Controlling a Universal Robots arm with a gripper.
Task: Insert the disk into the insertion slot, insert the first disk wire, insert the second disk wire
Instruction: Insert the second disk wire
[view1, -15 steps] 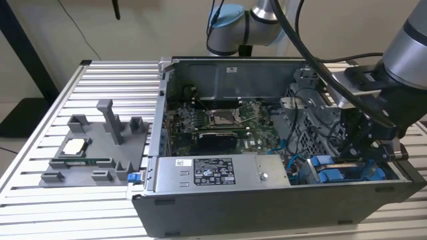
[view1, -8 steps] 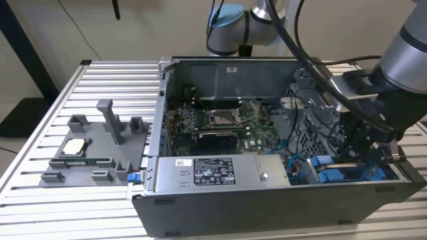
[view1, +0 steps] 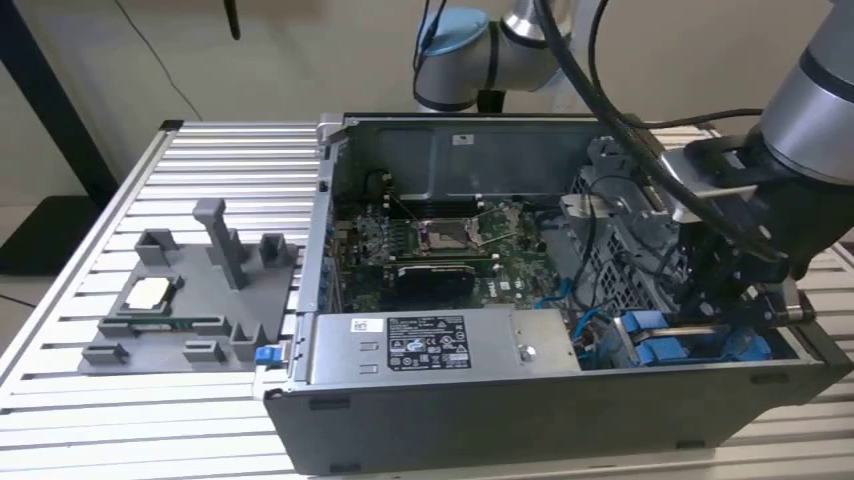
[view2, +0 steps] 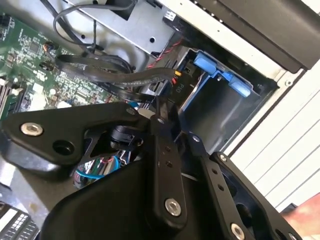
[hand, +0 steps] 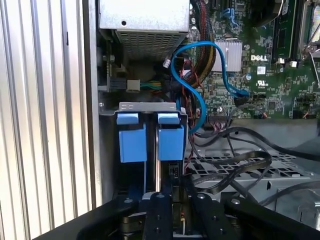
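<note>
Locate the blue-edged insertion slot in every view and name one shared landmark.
Exterior view: the insertion slot is in the case's near corner, at the exterior view's right.
Second wrist view: the insertion slot lies past the black cables, against the case wall.
First wrist view: the insertion slot sits between the case wall and the blue cable.
Shared landmark: the green motherboard.

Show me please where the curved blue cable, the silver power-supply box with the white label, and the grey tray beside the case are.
curved blue cable (hand: 186, 50), first wrist view, top of its loop.
silver power-supply box (view1: 534, 340), exterior view, bare metal beside the label.
grey tray (view1: 200, 290), exterior view, flat middle.
</note>
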